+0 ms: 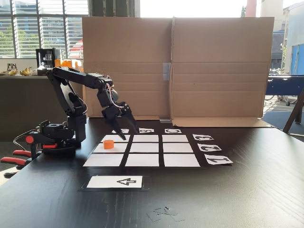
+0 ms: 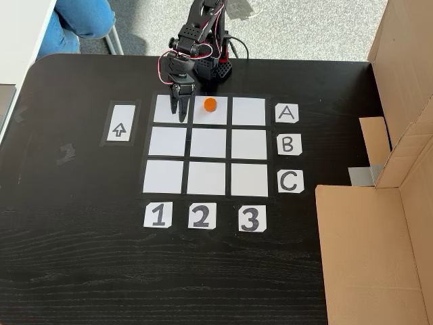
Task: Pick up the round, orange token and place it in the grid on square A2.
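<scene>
Plainly, the gripper [image 1: 127,133] hung with its jaws a little apart and nothing between them, tips low over the grid's [image 2: 209,185] corner cell beside the token [image 2: 210,104]. That small orange token sat on square A2 [image 2: 215,119], apart from the claw. It looked light and stiff; its round sides seemed the place to pinch.

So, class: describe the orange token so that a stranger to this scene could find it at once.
On the black table lies a three-by-three grid of white paper squares. In the fixed view from above, look along the row beside the A card, nearest the robot arm's base. The token sits on that row's middle square: a small orange disc, the only coloured thing on the grid.
</scene>
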Tool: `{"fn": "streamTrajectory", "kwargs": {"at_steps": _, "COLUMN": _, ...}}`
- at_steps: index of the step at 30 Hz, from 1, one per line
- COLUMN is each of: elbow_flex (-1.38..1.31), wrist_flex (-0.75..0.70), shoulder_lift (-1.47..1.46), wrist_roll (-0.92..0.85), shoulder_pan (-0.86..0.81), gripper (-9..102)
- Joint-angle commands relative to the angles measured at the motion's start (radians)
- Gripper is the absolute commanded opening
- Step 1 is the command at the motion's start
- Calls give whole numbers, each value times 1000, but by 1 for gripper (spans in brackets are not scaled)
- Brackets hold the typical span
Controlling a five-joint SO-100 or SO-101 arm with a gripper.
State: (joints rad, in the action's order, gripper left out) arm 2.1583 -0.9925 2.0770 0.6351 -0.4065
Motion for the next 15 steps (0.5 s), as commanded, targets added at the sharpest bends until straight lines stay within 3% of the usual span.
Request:
{"fn": "streamTrajectory", "kwargs": {"at_steps": 1, "elbow_flex": -149, "wrist_flex": 28, "shoulder_lift": 63, "wrist_roll": 32, "shoulder_pan": -110, "gripper": 23}}
{"fn": "streamTrajectory", "kwargs": {"at_steps": 15, "elbow_flex": -388, "wrist_flex": 235, "shoulder_lift": 133, "wrist_roll": 259, "shoulder_pan": -667, "gripper": 23}}
